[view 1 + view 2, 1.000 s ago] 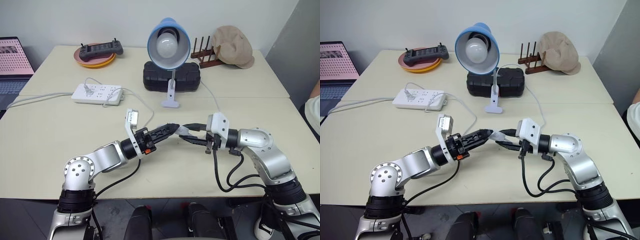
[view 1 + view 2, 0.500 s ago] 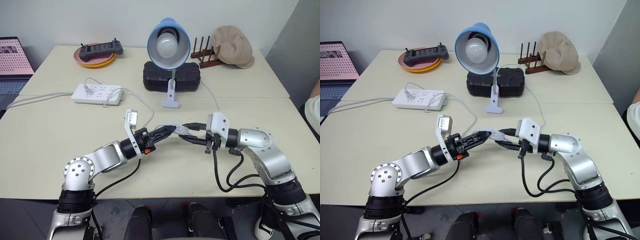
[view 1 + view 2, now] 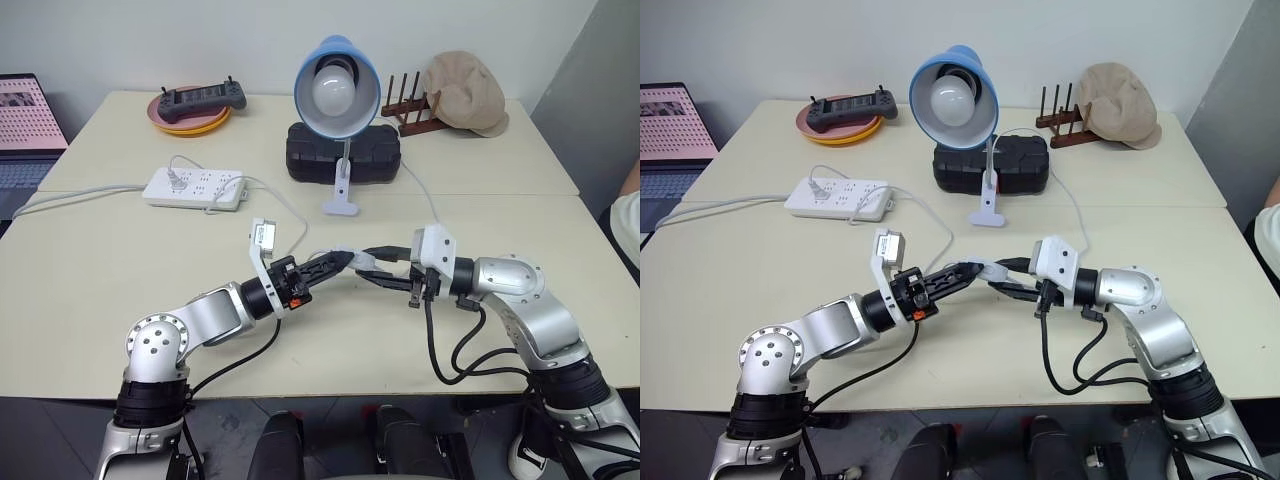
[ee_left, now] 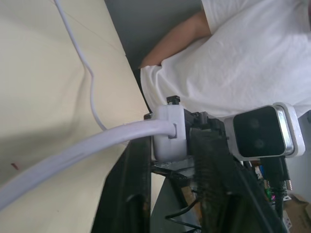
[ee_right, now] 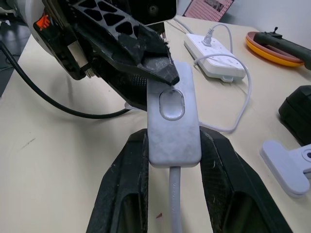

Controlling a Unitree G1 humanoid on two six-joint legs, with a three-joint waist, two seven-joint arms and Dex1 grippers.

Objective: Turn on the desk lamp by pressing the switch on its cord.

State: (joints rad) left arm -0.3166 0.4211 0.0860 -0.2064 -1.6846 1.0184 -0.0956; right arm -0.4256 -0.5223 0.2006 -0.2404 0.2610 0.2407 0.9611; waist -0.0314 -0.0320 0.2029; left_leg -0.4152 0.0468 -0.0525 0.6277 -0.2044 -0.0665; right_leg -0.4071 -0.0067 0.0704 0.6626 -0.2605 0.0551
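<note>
1. Your right gripper (image 5: 174, 160) holds the switch (image 5: 173, 124) clamped between its two fingers, lifted well above the middle of the table. Keep that clamp steady so the switch cannot twist away under a press.
2. Your left gripper (image 3: 338, 262) meets the switch from the opposite side. Its fingers stand narrowly parted, one on each side of the switch's end, and one black fingertip (image 5: 163, 70) lies over the top face just at the edge of the oval button (image 5: 171, 103).
3. Judged from the right wrist view, the tip sits off the button's centre. Slide it slightly onto the oval before you squeeze, then pinch straight across the switch body.
4. Press firmly and briefly, and avoid pulling on the cord (image 4: 92, 145), which runs slack from the switch across the table toward the lamp.
5. Watch the desk lamp (image 3: 336, 90) at the far middle of the table. Its white bulb looks unlit, so treat the press as not yet done until it glows.
</note>
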